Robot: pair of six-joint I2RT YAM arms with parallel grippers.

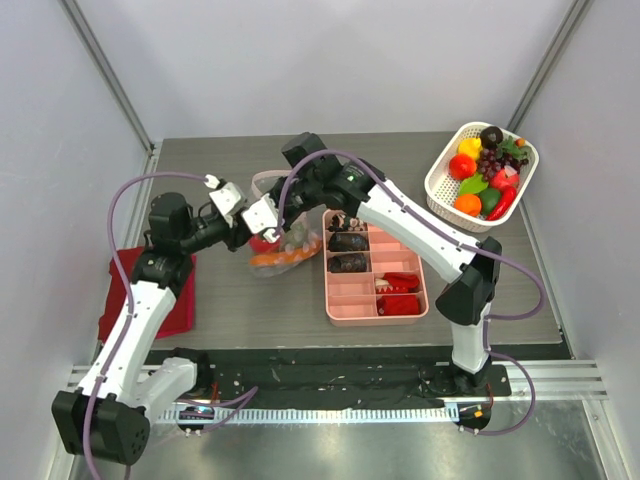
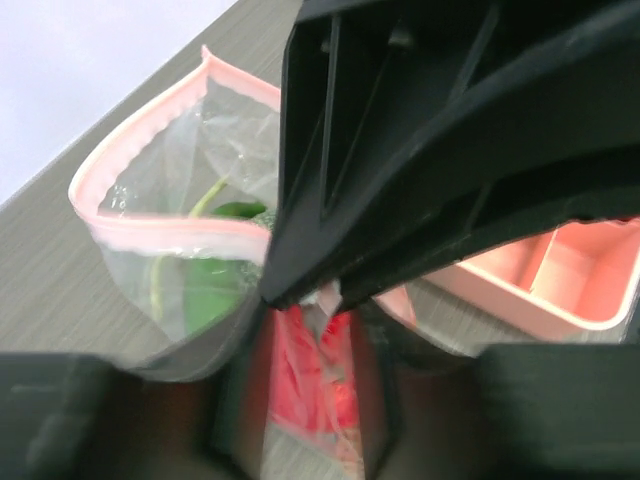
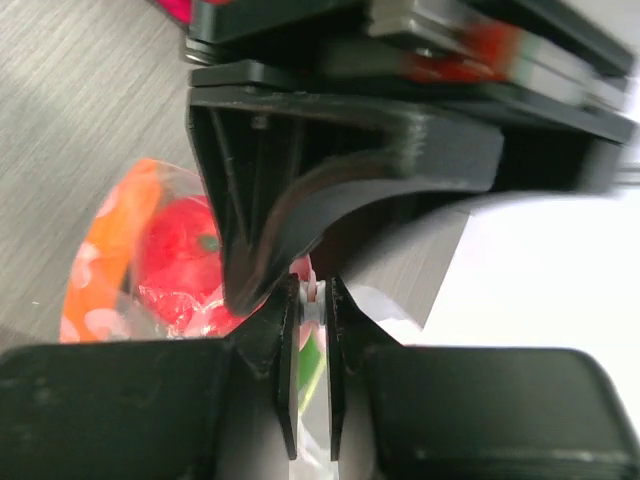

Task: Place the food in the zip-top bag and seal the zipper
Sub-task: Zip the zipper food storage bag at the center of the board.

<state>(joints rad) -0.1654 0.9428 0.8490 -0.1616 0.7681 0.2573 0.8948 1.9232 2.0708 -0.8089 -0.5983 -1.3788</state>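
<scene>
Holding bag [image 1: 283,250] just left of tray [image 1: 378,318] | food [image 3: 175,250] inside, mouth agape | right gripper [image 3: 312,290] clenched on zipper [image 2: 160,232] | left gripper [image 2: 305,350] straddles bag, grip unclear | film likely limp, slippery, light: pinch stiffer zipper strip.

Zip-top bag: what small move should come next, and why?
Probably close the left fingers on the bag beside the pinch of the right fingers. It gapes open with tomato and greens inside, and the right fingers pinch the zipper; a steadied bag lets them pull it shut.
</scene>
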